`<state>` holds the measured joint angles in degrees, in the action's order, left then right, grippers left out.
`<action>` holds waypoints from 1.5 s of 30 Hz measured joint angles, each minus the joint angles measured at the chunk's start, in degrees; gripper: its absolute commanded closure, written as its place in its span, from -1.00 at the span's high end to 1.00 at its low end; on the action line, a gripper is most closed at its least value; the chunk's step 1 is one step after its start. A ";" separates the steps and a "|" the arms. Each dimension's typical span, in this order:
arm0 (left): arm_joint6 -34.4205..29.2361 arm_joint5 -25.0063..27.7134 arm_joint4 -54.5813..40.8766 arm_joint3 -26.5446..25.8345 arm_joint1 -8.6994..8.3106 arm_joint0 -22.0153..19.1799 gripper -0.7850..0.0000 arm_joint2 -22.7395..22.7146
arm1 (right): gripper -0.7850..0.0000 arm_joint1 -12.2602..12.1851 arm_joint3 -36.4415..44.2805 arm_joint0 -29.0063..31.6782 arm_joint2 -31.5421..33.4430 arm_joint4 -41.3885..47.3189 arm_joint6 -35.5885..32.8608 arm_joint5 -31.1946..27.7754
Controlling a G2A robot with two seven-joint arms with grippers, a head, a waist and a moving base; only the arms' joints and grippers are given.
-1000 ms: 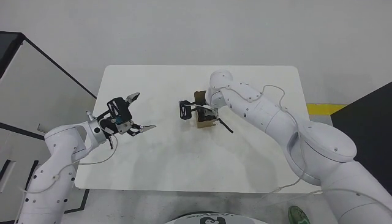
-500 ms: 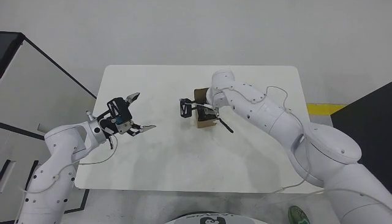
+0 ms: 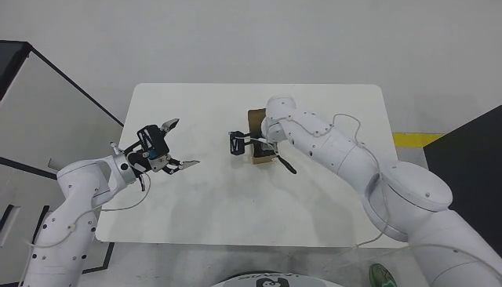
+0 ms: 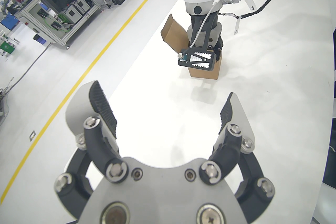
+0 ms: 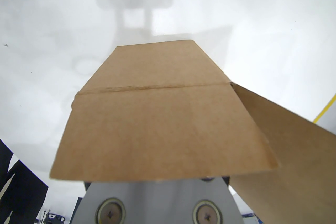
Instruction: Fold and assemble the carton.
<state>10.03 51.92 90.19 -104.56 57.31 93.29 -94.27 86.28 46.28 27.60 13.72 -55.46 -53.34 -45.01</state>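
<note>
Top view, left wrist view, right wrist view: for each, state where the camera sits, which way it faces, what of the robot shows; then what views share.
Top view: above the arms, looking down on the white table; both arms show, the right arm at the carton.
Left wrist view: on the left wrist, facing across the table toward the carton; its open left gripper shows.
Right wrist view: on the right wrist, against the carton, facing the table; its grey wrist plate shows.
Shared: carton and table, in all three.
</note>
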 measured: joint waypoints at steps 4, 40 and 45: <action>0.00 0.00 0.00 0.00 0.00 0.00 1.00 0.00 | -1.00 0.69 -1.30 -0.08 0.05 0.03 0.38 -0.47; 0.00 0.00 0.00 0.00 0.00 0.00 1.00 0.00 | -1.00 -18.31 17.20 13.14 27.79 9.08 18.30 -12.99; 0.00 0.00 0.00 0.00 0.00 0.00 1.00 0.00 | -1.00 -18.29 17.17 13.11 27.76 9.03 18.28 -12.99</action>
<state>10.03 51.92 90.19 -104.56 57.31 93.29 -94.27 67.99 63.45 40.72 41.48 -46.42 -35.07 -58.00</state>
